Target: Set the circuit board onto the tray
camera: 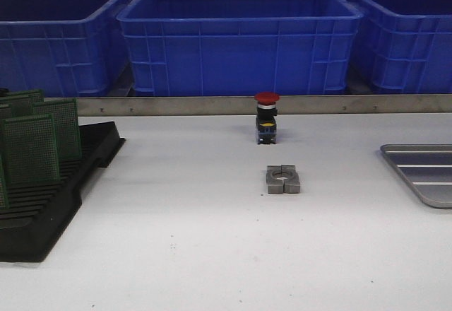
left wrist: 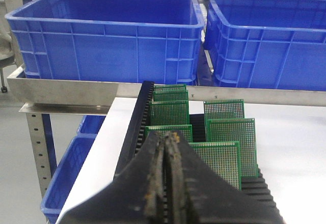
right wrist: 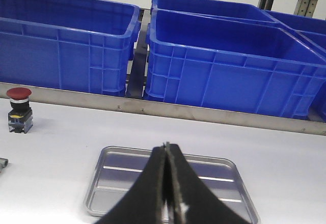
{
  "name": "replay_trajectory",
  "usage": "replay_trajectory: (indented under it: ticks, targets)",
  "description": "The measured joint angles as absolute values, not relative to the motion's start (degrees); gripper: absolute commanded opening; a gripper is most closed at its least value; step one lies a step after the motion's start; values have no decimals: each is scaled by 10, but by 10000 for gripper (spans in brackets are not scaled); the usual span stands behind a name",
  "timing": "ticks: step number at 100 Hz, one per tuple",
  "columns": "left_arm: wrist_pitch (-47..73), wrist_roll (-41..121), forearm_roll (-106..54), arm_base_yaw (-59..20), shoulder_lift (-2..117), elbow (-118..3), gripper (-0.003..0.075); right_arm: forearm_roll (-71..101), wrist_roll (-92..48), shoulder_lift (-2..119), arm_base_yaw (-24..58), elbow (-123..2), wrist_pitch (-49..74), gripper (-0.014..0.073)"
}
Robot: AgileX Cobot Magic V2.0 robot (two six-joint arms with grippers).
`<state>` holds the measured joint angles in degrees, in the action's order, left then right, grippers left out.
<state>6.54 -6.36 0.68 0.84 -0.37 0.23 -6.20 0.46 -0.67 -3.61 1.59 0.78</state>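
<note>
White tabletop: left pincer [left wrist: 165, 147] and right pincer [right wrist: 166, 155] both pressed together, holding nothing.

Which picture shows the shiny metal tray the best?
The right wrist view: the whole tray shows there, with its rim and ribbed floor, though the shut right gripper covers a little. The front view catches only one corner at its right edge. The left wrist view misses it entirely.
</note>
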Motion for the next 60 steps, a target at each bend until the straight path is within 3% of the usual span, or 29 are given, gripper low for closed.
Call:
replay_trajectory:
  ticks: [43,60]
  targets:
    - [53,-64,7,8,-4,1,-20,-62,5,-7,-36,16,8,-60]
    - [118,-64,7,8,-4,-35,-20,-62,5,-7,-36,16,8,-60]
